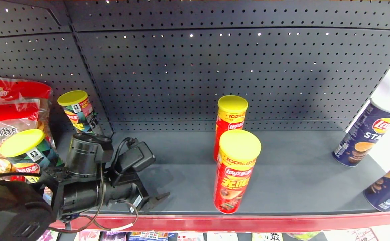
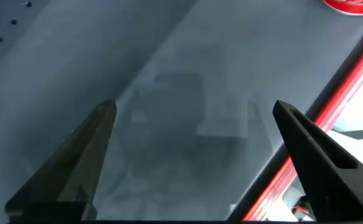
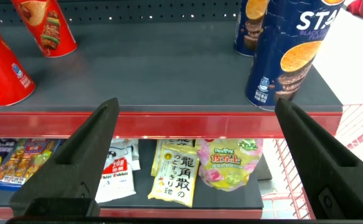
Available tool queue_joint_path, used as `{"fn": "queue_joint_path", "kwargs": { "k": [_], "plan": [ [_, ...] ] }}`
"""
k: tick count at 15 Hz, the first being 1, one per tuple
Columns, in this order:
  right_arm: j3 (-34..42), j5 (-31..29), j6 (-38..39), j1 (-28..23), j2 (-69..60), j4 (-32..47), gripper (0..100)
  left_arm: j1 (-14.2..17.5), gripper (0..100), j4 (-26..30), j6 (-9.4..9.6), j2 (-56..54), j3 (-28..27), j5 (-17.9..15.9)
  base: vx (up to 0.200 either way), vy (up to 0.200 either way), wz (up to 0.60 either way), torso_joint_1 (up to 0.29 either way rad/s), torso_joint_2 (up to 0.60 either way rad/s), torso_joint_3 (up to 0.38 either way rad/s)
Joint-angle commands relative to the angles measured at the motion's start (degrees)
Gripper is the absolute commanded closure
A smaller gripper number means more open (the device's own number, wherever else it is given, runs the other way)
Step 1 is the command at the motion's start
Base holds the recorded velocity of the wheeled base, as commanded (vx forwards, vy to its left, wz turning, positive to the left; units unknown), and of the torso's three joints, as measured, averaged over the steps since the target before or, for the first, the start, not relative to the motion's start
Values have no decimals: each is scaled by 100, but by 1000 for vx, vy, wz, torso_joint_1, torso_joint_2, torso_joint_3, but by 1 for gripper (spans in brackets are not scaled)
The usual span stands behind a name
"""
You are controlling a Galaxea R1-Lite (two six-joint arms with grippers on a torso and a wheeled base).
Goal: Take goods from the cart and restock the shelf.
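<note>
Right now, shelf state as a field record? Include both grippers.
shelf: dark grey, red front edge, partly stocked
front red can: standing mid-shelf, near the front edge
rear red can: standing right behind it
blue cans: two, standing at the right end
teal cans: two, yellow lids, at the left end
snack bags: left end, beside the teal cans
left gripper: open, empty, over the shelf's left front
right gripper: open, empty, in front of the red edge

Front can (image 1: 236,170) stands mid-shelf (image 1: 298,174) near the edge, second can (image 1: 230,120) directly behind it. Right pair of cans (image 1: 362,134) well right of it. Left pair of cans (image 1: 26,154) and snack bags (image 1: 11,110) well left. Left claw (image 2: 193,107) left of it, over the shelf edge.
</note>
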Motion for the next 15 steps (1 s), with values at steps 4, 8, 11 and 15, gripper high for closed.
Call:
{"fn": "queue_joint_path", "kwargs": {
  "k": [4,8,11,15],
  "plan": [
    [0,2,2,1,5,-3,0,-645,0,-25,5,500,-304,51,0,0,0,0,0,0],
    [0,2,2,1,5,-3,0,-698,0,-8,-12,895,-778,165,0,0,0,0,0,0],
    [0,2,2,1,5,-3,0,-812,0,1,-39,1018,-1033,200,0,0,0,0,0,0],
    [0,2,2,1,5,-3,0,-891,0,1,-56,1115,-1103,139,0,0,0,0,0,0]
  ]
}}
